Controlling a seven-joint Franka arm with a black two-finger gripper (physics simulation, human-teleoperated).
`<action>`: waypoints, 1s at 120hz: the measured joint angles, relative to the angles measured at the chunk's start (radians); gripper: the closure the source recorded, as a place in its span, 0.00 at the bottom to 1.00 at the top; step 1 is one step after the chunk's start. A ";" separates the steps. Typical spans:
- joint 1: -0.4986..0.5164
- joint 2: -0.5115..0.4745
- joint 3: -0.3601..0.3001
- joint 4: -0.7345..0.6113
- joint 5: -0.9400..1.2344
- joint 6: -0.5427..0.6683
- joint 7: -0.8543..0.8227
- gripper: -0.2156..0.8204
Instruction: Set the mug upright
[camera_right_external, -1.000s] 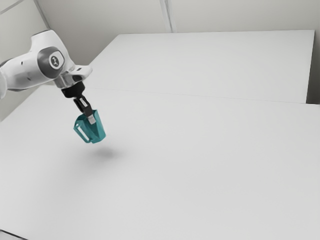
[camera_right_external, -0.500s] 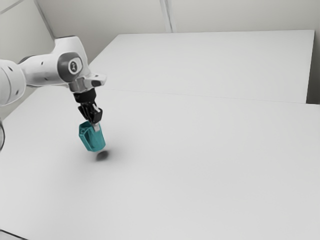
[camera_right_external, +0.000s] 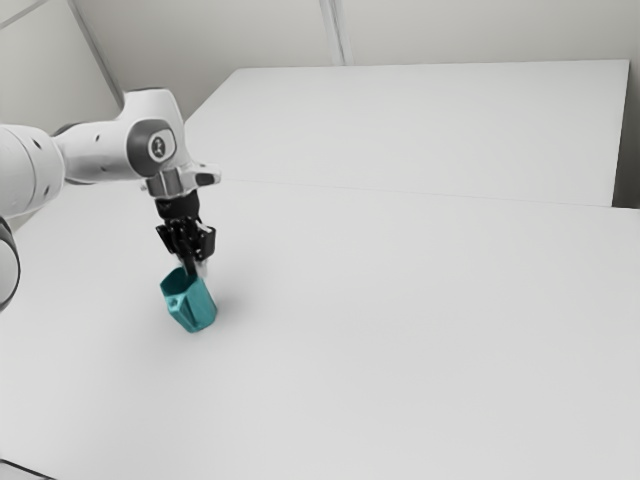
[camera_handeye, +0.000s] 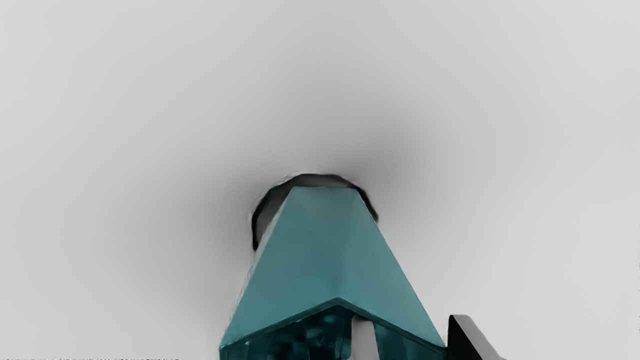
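Teal mug, mouth upward, over by the exterior view's left, at the end of the robot's arm. It's all one blue-green, darker down inside, with flat faces meeting at crisp edges instead of a round wall; even the rim runs in straight stretches with corners. From the hand's camera the body seems to taper from that wide rim to a much smaller base. What looks like its handle is on the side toward the exterior camera. The whole thing looks close to upright, with a slight lean toward the exterior view's left. Its base is right down at the white table, with a dark patch around it, though I can't tell whether it touches.

Up at the rim, the black gripper has the mug pinched at one side. One pale finger reaches inside the mouth and the other finger is against the outside, a modest gap between them with the mug's wall in it. Above that, the white and grey arm comes in from the exterior view's left, its hand pointing down.
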 joint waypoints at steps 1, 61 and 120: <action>0.000 0.000 0.000 -0.001 0.000 0.001 -0.002 0.72; -0.004 -0.178 -0.061 -0.004 -0.015 -0.022 -0.086 0.26; 0.011 -0.229 -0.073 0.278 0.003 -0.253 -0.126 0.21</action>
